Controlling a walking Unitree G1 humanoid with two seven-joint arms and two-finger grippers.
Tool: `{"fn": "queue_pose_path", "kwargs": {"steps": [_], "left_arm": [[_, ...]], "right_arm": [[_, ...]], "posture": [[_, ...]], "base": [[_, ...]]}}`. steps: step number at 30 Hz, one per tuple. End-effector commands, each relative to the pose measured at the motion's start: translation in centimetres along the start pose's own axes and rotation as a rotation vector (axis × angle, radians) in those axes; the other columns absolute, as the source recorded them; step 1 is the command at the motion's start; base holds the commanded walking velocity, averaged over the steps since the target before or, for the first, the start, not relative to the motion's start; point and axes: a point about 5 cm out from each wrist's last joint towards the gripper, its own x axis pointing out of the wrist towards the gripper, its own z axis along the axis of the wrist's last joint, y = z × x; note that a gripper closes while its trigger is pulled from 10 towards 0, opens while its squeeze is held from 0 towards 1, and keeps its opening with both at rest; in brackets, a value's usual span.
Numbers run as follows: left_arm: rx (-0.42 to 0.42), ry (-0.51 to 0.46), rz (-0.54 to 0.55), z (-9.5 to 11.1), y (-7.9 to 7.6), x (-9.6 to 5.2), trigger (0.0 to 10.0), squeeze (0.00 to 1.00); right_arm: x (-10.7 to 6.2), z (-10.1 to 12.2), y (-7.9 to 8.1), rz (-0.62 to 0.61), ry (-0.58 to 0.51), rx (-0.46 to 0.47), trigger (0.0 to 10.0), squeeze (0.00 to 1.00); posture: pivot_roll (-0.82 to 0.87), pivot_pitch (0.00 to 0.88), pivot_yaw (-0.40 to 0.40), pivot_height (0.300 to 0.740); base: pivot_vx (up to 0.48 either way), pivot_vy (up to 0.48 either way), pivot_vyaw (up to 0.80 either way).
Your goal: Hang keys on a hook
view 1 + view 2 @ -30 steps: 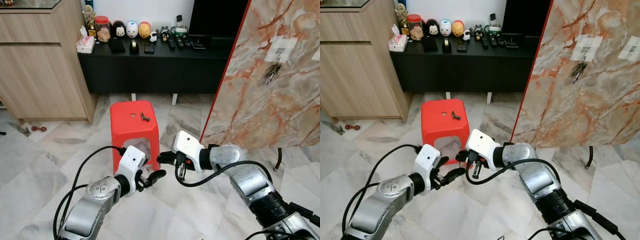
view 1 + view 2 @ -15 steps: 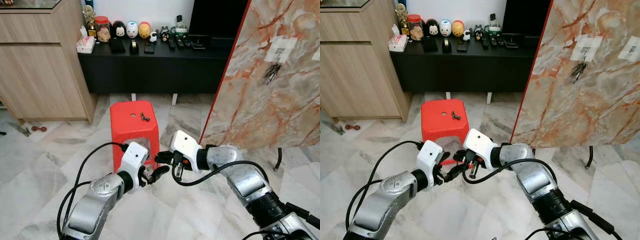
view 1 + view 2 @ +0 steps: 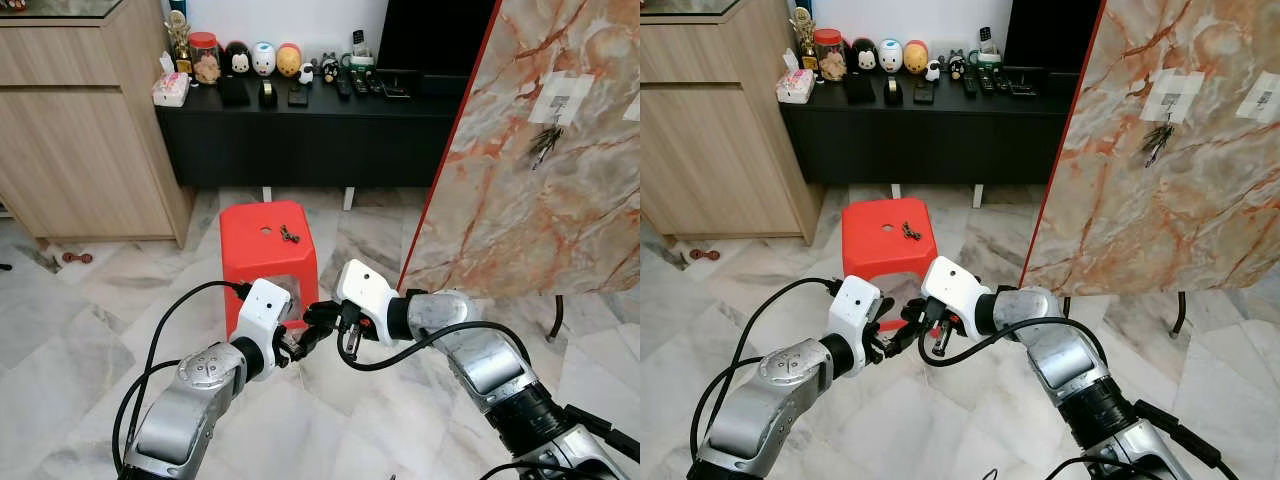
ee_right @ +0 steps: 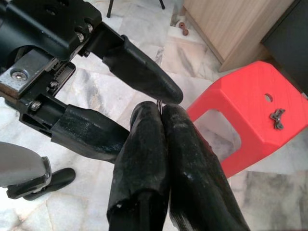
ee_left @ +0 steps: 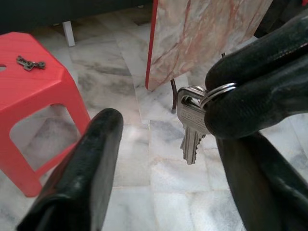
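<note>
My right gripper (image 4: pixel 161 107) is shut on the ring of a silver key (image 5: pixel 190 129), which hangs below its pinched fingertips. My left gripper (image 5: pixel 168 139) is open, with one finger on each side of that key and not touching it. Both grippers meet low in front of the red stool (image 3: pixel 268 255): the left gripper (image 3: pixel 304 336) sits just under the right gripper (image 3: pixel 320 316). On the marble panel (image 3: pixel 520 210) to the right, a white patch with a hook (image 3: pixel 556 100) holds a dark bunch of keys (image 3: pixel 543 146).
A small metal chain piece (image 3: pixel 290 235) lies on the stool top. A second white patch (image 3: pixel 1262 100) sits further right on the panel. Behind stand a black low cabinet (image 3: pixel 300 135) with figurines and a wooden cabinet (image 3: pixel 80 130). Marble floor spreads all around.
My left gripper has risen and closed in on the right gripper, so its open fingers now flank the key. The right gripper has edged slightly left, still holding the key.
</note>
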Motion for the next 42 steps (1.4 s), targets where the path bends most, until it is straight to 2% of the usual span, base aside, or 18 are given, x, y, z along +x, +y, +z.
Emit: {"fn": "queue_pose_path", "kwargs": {"steps": [1,29,30,31,32,35,36,37,38,39,42], "left_arm": [[0.011,0.018,-0.002,0.0,-0.19,0.27,0.0,0.0],[0.035,0.011,-0.011,0.06,-0.32,0.3,0.0,0.0],[0.037,0.006,-0.013,0.11,-0.34,0.3,2.3,0.0],[0.043,-0.007,-0.019,0.26,-0.41,0.28,2.3,0.0],[0.042,-0.031,-0.029,0.48,-0.55,0.21,10.0,0.0],[0.041,-0.036,-0.046,0.49,-0.73,0.09,10.0,0.0],[0.042,-0.034,-0.048,0.47,-0.76,0.08,8.4,0.0],[0.042,-0.034,-0.048,0.47,-0.76,0.08,8.4,0.0],[0.043,-0.031,-0.049,0.45,-0.77,0.1,1.3,0.0],[0.041,-0.029,-0.049,0.42,-0.78,0.12,0.0,0.0],[0.039,-0.029,-0.05,0.41,-0.8,0.12,0.0,0.0]], "right_arm": [[-0.15,0.43,-0.39,-0.014,0.002,-0.012,10.0,0.0],[-0.05,0.56,-0.73,-0.035,0.0,0.0,10.0,0.0],[-0.04,0.56,-0.73,-0.035,0.001,0.001,10.0,0.0],[-0.03,0.56,-0.73,-0.035,0.001,0.002,10.0,0.0],[-0.01,0.52,-0.76,-0.038,0.003,0.011,10.0,0.0],[0.01,0.48,-0.81,-0.042,0.006,0.015,10.0,0.0],[0.0,0.48,-0.81,-0.042,0.006,0.015,10.0,0.0],[0.0,0.48,-0.81,-0.042,0.006,0.015,10.0,0.0],[0.0,0.48,-0.81,-0.041,0.006,0.015,10.0,0.0],[-0.01,0.48,-0.78,-0.04,0.005,0.017,10.0,0.0],[-0.02,0.49,-0.76,-0.04,0.004,0.018,10.0,0.0]], "posture": [[-0.01,0.039,-0.1,0.74],[-0.01,0.04,-0.099,0.74],[-0.01,0.04,-0.099,0.74],[-0.01,0.04,-0.099,0.74],[-0.01,0.04,-0.099,0.74],[-0.01,0.04,-0.099,0.74],[-0.01,0.044,-0.101,0.74],[-0.01,0.044,-0.101,0.74],[-0.01,0.044,-0.101,0.74],[-0.01,0.044,-0.1,0.74],[-0.01,0.044,-0.1,0.74]], "base": [[0.0,0.0,0.0],[0.0,0.0,0.0],[0.0,0.0,0.0],[0.0,0.0,0.0],[0.0,0.0,0.0],[0.0,0.0,0.0],[0.0,0.0,0.0],[0.0,0.0,0.0],[0.0,0.0,0.0],[0.0,0.0,0.0],[0.0,0.0,0.0]]}}
